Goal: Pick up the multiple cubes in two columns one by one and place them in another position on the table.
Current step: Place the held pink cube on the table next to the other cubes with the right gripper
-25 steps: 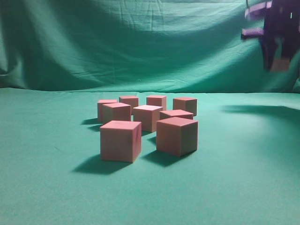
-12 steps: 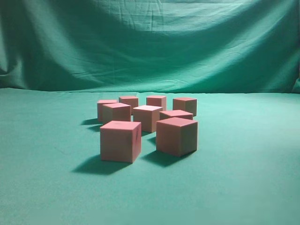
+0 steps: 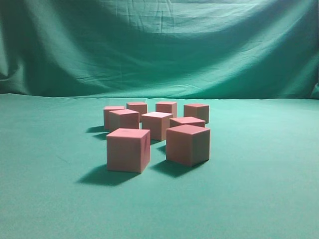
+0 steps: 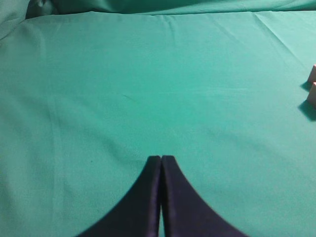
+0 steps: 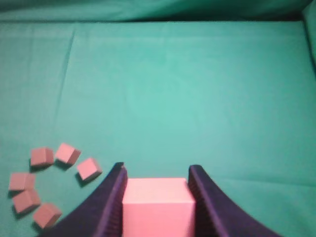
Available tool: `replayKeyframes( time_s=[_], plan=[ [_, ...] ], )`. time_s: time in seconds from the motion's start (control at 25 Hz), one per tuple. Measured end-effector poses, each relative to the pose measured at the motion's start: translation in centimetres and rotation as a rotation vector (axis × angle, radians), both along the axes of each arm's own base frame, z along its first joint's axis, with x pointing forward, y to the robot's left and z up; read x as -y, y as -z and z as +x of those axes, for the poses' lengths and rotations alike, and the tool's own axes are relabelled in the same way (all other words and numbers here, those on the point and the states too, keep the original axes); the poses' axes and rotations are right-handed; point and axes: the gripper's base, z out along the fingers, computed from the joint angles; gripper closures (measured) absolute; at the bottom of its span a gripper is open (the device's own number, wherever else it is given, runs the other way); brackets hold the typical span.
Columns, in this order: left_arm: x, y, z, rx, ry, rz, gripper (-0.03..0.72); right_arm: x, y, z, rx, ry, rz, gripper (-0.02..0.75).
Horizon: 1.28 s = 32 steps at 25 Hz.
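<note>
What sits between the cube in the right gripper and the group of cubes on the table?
Only bare table. In the right wrist view, the right gripper holds its cube apart from the cubes on the table.

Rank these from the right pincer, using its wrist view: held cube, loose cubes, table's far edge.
1. Held cube, between the right pincer fingers.
2. Loose cubes, lower left.
3. Table's far edge, at the top.

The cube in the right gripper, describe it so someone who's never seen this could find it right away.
Start at the green table, seen from the right wrist camera, and drop to the bottom edge. There the right gripper clamps one pink cube between its black fingers. Unlike the loose cubes on the cloth at far left, it is held.
</note>
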Motion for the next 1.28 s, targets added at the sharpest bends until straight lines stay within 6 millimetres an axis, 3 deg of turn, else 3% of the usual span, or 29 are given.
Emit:
replayKeyframes(
  time_s=[0.12,0.24,0.56,0.76,0.96,1.28],
  plan=[
    [0.0,0.0,0.0,0.0,0.0,0.0,0.688,-1.8,2.2,-1.6,-0.07,-0.114,0.001,0.48],
    [0.0,0.0,0.0,0.0,0.0,0.0,0.688,-5.0,4.7,-2.5,-0.123,-0.266,-0.007,0.48],
    [0.0,0.0,0.0,0.0,0.0,0.0,0.688,-16.5,10.6,-5.1,-0.232,-0.659,-0.059,0.48],
    [0.0,0.0,0.0,0.0,0.0,0.0,0.688,-22.0,14.6,-6.6,-0.333,-0.811,-0.123,0.48],
    [0.0,0.0,0.0,0.0,0.0,0.0,0.688,-25.4,17.0,-6.8,-0.376,-0.861,-0.181,0.48],
    [0.0,0.0,0.0,0.0,0.0,0.0,0.688,-28.8,19.3,-5.4,-0.325,-0.715,-0.338,0.48]
  ],
)
